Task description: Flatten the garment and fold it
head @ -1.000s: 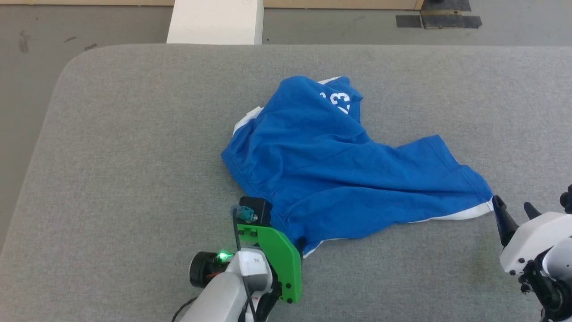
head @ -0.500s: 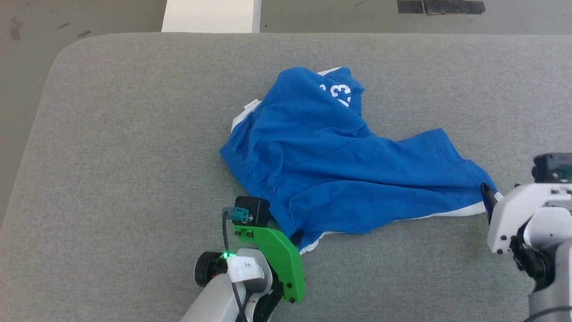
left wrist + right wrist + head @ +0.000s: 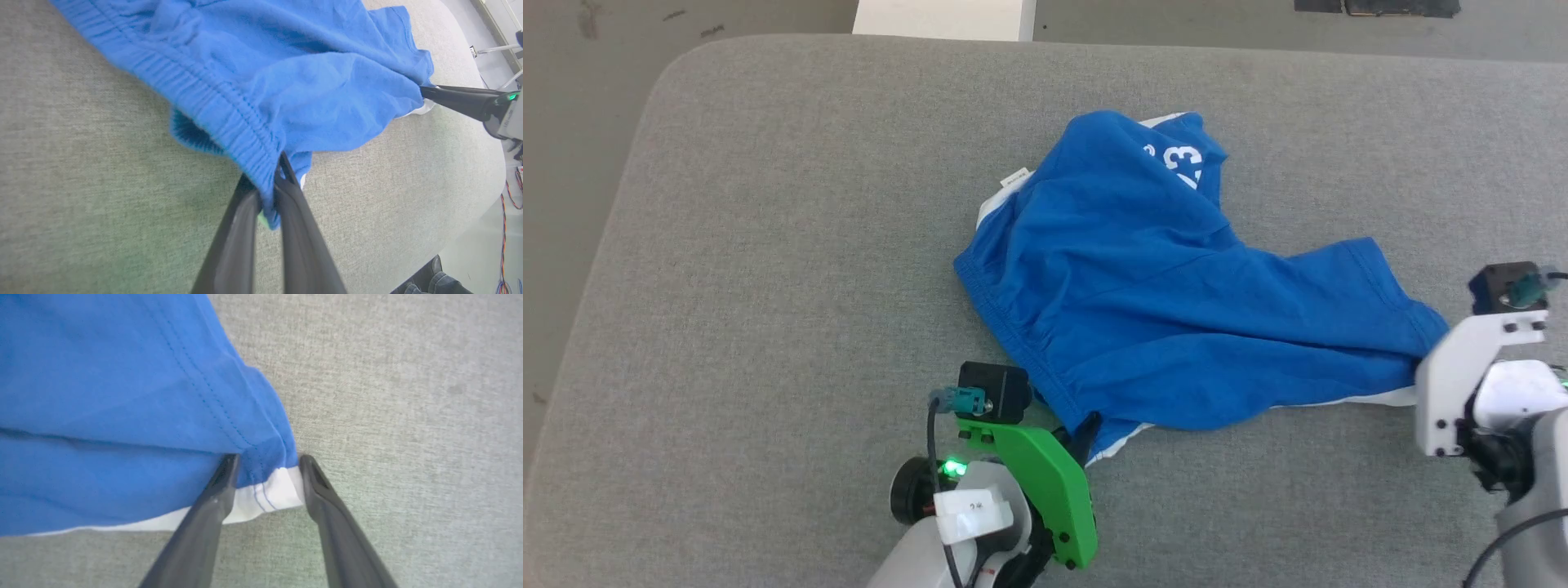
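One blue garment [image 3: 1168, 302], left fingers [image 3: 237, 245] clenched on waistband [image 3: 229, 122], right fingers [image 3: 204, 526] spread astride hem corner [image 3: 271, 490]

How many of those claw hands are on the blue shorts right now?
2. The left gripper is pinched shut on the gathered waistband of the shorts, at their near edge. The right gripper straddles a white-trimmed leg corner on the right, fingers apart.

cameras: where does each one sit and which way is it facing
head view: on the head, facing forward and down at table and garment; both forearms low.
left wrist view: on that wrist, along left gripper clamped on waistband.
right wrist view: on that wrist, along right gripper straddling hem corner.
shared: left wrist view also catches right gripper.
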### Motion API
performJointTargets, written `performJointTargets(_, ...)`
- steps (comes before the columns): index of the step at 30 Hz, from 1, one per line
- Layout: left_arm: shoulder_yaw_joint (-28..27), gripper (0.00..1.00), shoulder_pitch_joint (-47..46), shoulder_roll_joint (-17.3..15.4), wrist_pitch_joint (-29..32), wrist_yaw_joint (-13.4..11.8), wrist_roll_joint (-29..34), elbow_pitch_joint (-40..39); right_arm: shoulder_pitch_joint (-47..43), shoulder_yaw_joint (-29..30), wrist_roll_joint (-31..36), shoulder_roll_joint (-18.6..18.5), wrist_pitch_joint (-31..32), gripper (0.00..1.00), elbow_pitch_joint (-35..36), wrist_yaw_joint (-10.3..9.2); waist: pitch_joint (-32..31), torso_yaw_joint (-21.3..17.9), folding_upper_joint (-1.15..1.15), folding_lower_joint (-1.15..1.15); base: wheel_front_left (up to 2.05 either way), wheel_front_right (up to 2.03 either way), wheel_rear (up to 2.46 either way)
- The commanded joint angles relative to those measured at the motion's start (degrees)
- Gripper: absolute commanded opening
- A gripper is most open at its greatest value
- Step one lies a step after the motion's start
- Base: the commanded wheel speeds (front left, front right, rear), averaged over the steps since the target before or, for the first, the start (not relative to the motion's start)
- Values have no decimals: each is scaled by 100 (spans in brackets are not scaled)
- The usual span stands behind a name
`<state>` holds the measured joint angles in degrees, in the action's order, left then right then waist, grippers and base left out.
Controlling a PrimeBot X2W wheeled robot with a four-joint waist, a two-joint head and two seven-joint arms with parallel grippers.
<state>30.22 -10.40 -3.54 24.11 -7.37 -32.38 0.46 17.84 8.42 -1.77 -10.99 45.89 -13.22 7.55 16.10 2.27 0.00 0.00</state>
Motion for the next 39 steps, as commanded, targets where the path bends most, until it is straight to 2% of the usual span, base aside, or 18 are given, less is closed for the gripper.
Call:
performJointTargets(1, -17, 0, 39, -41, -17, -10, -38, -37, -64, -108, -109, 81, 83, 0, -136, -6, -17, -28, 0, 0, 0, 0, 0)
performJointTargets(7, -179, 0, 28, -39, -178, 46, -215, -126, 158, -33, -959, 234, -141, 0, 242, -6, -203, -159, 0, 0, 0, 0, 0)
performJointTargets(12, -530, 0, -207, -134, -273, 233, -523, -439, 514, 36, -2257, 421, -175, 0, 866, -6, -505, -249, 0, 0, 0, 0, 0)
performJointTargets(16, -916, 0, -688, -380, -170, 316, -657, -750, 892, 206, -3247, 547, -39, 0, 1357, -6, -729, -297, 0, 0, 0, 0, 0)
performJointTargets(19, -1202, 0, -1272, -575, 17, 372, -750, -928, 1324, 338, -3696, 617, 54, 0, 1617, -6, -835, -335, 0, 0, 0, 0, 0)
performJointTargets(22, -1414, 0, -2064, -939, 230, 435, -564, -962, 1938, 508, -4018, 720, 119, 0, 1680, -6, -894, -392, 0, 0, 0, 0, 0)
performJointTargets(26, -1542, 0, -3061, -1238, 401, 523, -319, -664, 2845, 700, -4145, 792, 67, 0, 1485, -6, -879, -441, 0, 0, 0, 0, 0)
performJointTargets(29, -1575, 0, -3736, -1332, 481, 612, -232, -278, 3457, 796, -4190, 806, -30, 0, 1154, -6, -804, -488, 0, 0, 0, 0, 0)
performJointTargets(31, -1622, 0, -4128, -1320, 519, 650, -271, 28, 3841, 820, -4231, 808, -169, 0, 789, -6, -724, -536, 0, 0, 0, 0, 0)
performJointTargets(39, -1432, 0, -5592, -1678, 632, 836, 299, 1300, 5436, 632, -3555, 810, -966, 0, -783, -6, 95, -827, 0, 0, 0, 0, 0)
